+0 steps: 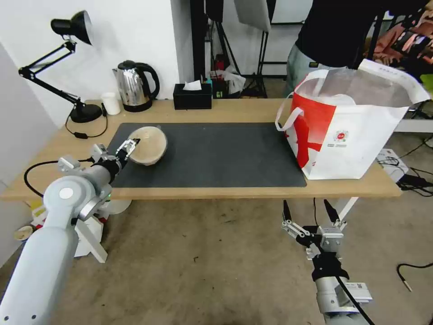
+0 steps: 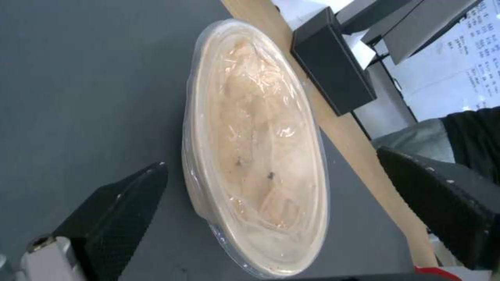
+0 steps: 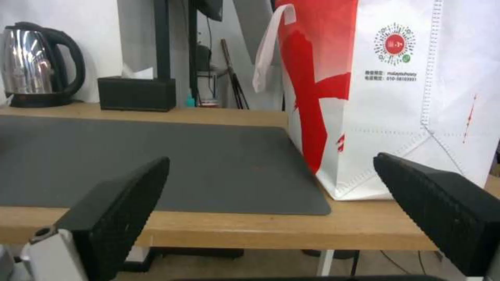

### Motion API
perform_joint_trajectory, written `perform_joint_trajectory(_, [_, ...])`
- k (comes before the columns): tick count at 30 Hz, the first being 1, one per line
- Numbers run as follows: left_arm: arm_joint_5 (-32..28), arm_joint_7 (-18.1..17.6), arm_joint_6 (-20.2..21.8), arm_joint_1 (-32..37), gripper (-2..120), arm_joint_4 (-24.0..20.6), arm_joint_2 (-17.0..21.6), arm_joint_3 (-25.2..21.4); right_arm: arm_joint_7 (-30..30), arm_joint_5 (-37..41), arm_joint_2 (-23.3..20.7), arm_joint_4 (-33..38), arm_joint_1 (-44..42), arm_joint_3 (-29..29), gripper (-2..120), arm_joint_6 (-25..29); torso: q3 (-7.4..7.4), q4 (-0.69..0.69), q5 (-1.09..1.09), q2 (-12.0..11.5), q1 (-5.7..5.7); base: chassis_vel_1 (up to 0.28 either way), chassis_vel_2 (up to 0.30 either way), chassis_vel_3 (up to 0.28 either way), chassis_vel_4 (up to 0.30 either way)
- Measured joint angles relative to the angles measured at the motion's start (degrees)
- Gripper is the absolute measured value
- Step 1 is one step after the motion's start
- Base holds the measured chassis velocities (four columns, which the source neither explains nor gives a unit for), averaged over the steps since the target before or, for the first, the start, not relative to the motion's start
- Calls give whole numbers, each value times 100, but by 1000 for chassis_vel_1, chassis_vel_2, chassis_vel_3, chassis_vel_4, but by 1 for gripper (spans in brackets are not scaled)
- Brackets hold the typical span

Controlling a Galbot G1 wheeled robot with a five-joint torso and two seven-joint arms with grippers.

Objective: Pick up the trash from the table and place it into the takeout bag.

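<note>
Your robot faces a long light-wood table topped by a dark grey mat, set on a bare concrete floor, with a desk lamp, a steel kettle, a small white cup and a black tissue box lined along the far edge by the white wall. The round beige bowl, sealed under clear film, sits flat at the mat's left end, its mouth turned straight up. Your left gripper reaches its near rim with jaws spread wide either side, gripping nothing. The takeout bag stands upright and open at the table's right end. Your right gripper hangs below the table's front edge, jaws wide apart and empty.
</note>
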Motion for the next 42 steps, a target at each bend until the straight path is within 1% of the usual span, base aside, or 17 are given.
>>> perform_joint_trajectory(38, [220,3,-6,-398,100,532,-124,365,0,0,0,0,0,0,100,0,0,0,0,0,2,0,0,0,0])
perform_joint_trajectory(42, [238,4,-6,-422,98,550,-139,392,0,0,0,0,0,0,100,0,0,0,0,0,2,0,0,0,0])
